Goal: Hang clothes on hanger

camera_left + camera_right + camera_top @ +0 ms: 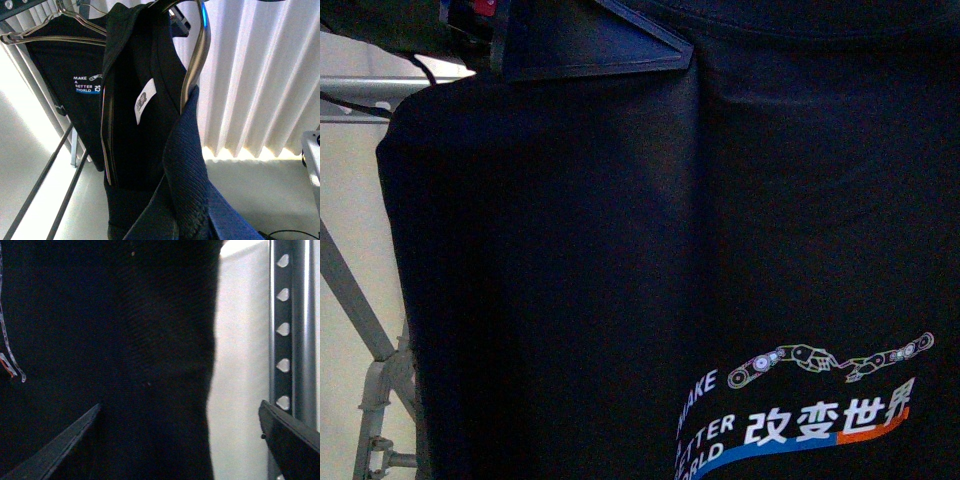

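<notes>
Black knit cloth is filling the front view: the shirt [620, 250] is hanging flat, with white lettering and a blue-orange stripe showing low on the right. A dark wedge of the left hand [585, 50] is sitting at its top edge, and I cannot tell its grip. Grey rack [360, 300] tubes are slanting past the left edge. In the left wrist view, the ribbed collar is bunching against a curved steel wire hanger [196, 60]. In the right wrist view, the right hand [180, 410] is gaping wide with the shirt before it and the heart-punched rail just beside.
</notes>
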Available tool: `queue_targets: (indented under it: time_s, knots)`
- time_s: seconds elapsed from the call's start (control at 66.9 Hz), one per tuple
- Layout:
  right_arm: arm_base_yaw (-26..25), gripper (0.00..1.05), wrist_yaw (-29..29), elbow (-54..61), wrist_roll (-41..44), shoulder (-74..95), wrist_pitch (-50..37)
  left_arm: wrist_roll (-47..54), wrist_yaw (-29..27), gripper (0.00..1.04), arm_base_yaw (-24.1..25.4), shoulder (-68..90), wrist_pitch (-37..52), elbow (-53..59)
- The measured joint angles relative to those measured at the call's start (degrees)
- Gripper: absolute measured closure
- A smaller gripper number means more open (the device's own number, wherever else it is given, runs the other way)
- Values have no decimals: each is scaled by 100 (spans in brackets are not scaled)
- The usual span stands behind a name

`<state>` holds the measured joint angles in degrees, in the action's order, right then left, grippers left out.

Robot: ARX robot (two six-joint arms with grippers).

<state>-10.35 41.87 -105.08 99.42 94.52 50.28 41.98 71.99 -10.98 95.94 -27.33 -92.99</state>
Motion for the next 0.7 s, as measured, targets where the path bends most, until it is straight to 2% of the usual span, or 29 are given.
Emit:
queue_targets:
  time_s: [0.404,0.479,0.538,0.628,0.703]
  knots:
    - [-9,76,61,341,-195,9,-229,-4,0,100,0,0,0,2]
    - [-81,88,92,376,-188,-4,-289,2,31,90,-2,0,7,2]
    - [-146,93,122,402,-103,-9,-295,2,44,81,-2,-9,20,2]
    - [-249,94,212,459,-74,-9,-363,4,59,68,-2,-42,35,2]
    - [-365,95,323,564,-85,-22,-463,4,63,52,-2,-59,37,2]
